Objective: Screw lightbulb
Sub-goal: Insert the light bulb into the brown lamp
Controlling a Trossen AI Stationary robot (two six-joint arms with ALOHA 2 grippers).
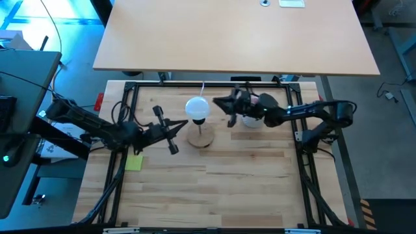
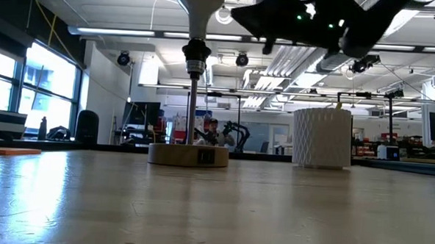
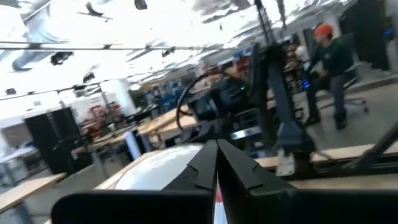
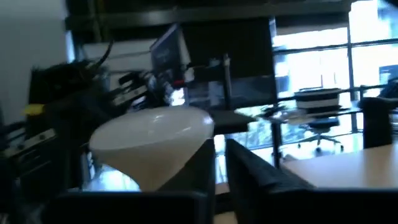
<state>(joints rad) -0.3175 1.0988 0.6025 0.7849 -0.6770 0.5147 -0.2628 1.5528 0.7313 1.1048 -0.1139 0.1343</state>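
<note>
pale planked wooden tabletop (image 1: 214,188) carries a round wooden disc base (image 1: 201,136) with a slim dark stem. the matte white round lightbulb (image 1: 197,108) sits atop that stem. left claw (image 1: 174,132) clenched, empty, up beside the bulb. right claw (image 1: 221,104) nearly closed beside the globe, grasping nothing visible. behind, a white latticed cup (image 2: 321,137).

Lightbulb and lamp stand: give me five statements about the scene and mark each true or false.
1. The lightbulb sits on top of the stand's stem, above the round wooden base. True.
2. The left pincer is shut, with nothing between its fingers. True.
3. The white latticed cup lies tipped on its side. False: it stands upright on the table.
4. The right pincer rests on the table. False: it hangs up beside the bulb.
5. A yellow note lies under the left arm. True.
</note>
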